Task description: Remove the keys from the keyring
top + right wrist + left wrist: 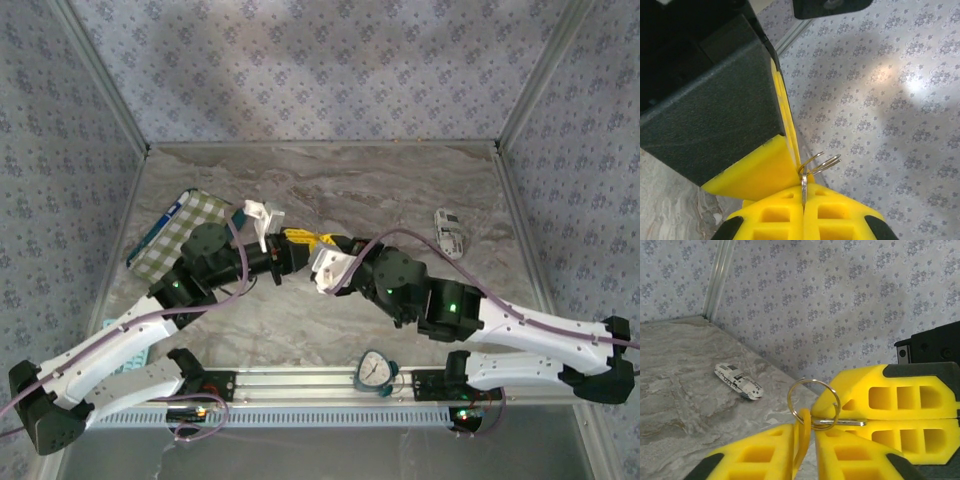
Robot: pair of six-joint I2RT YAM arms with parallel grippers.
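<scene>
Above the middle of the marble table (pixel 330 180), we see both arms meet tip to tip. The right end effector (pixel 803 189) is pressed together on a thin metal stem (pixel 842 422) threaded on the silver keyring (pixel 813 381). The left end effector (pixel 804 434) has its fingers slightly parted around a yellow-orange key head (pixel 802 450); we cannot tell whether they grip it. The keyring hangs in the air between them, clear of the table.

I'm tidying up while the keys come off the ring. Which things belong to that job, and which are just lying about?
For the job: keyring, key.
Lying about: toy car, checked cloth, timer.
</scene>
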